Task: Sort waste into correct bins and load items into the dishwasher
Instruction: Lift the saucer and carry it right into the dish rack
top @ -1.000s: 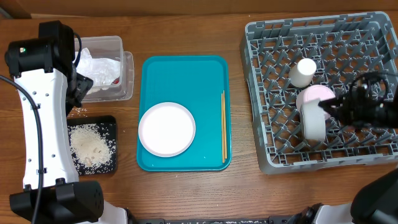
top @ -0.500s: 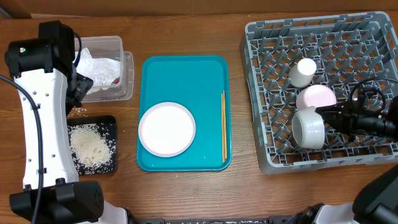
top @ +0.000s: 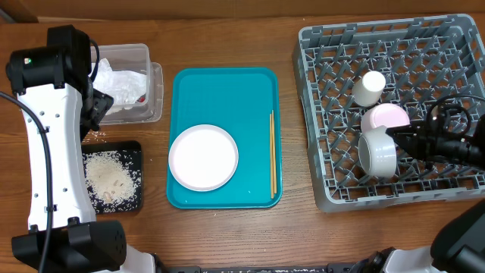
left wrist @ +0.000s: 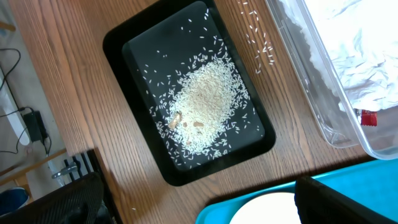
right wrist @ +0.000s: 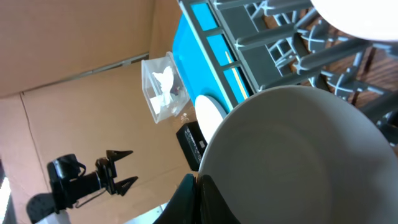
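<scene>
**Loading step.** The right gripper (top: 392,136), pinching the rim of the white bowl (top: 377,155), holds it tilted among the pegs of the grey dish rack (top: 326,45). The left gripper (left wrist: 196,186) hangs spread over the black tray (left wrist: 114,45) of rice (left wrist: 205,106). Likely next: seat the bowl between pegs, then release. The white plate (top: 203,157) and chopsticks (top: 273,154) wait on the teal tray (top: 227,83).

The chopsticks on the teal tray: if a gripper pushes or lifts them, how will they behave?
The chopsticks look thin and wooden, so probably light and stiff. They lie flat on the smooth teal tray, so a push would likely slide or roll them. They rest close to its right rim, which may leave little room for fingers.
</scene>
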`<action>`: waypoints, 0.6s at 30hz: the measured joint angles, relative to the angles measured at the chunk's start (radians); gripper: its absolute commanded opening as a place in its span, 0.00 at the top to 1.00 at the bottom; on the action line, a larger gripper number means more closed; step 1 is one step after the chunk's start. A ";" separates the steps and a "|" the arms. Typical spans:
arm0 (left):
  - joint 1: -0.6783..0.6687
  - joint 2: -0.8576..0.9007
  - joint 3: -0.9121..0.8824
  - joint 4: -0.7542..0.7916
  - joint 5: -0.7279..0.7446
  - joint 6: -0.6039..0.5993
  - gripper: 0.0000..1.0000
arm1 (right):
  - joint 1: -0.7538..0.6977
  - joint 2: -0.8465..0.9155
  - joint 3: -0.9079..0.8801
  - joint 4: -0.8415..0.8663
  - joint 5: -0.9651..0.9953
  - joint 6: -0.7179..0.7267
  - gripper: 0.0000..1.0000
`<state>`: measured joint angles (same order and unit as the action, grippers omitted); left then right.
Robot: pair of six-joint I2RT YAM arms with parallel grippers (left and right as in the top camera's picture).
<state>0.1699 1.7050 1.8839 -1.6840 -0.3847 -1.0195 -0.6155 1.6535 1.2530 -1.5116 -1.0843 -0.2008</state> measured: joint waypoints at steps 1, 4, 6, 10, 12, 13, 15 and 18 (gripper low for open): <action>0.000 0.000 0.000 0.000 0.000 0.000 0.00 | 0.000 0.006 0.000 -0.003 0.000 0.005 0.96; 0.000 0.000 0.000 0.000 0.000 0.000 0.00 | 0.000 0.019 0.000 -0.023 -0.001 0.010 0.96; 0.000 0.000 0.000 0.000 0.000 0.000 0.00 | 0.000 0.026 0.000 -0.027 -0.001 0.009 0.96; 0.000 0.000 0.000 0.000 0.000 0.000 0.00 | 0.000 0.042 0.000 -0.025 -0.008 0.009 0.96; 0.000 0.000 0.000 0.000 0.000 0.000 0.00 | 0.000 0.047 -0.001 -0.005 -0.008 0.009 0.96; 0.000 0.000 0.000 0.000 0.000 0.000 0.00 | 0.000 0.048 -0.001 0.005 -0.007 0.009 0.96; 0.000 0.000 0.000 0.000 0.000 0.000 0.00 | 0.000 0.048 0.000 0.019 -0.002 0.010 0.96; 0.000 0.000 0.000 0.000 0.000 0.000 0.00 | -0.002 0.048 0.000 0.034 0.021 0.011 0.96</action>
<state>0.1699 1.7050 1.8839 -1.6840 -0.3851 -1.0195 -0.6174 1.7016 1.2526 -1.4776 -1.0634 -0.1894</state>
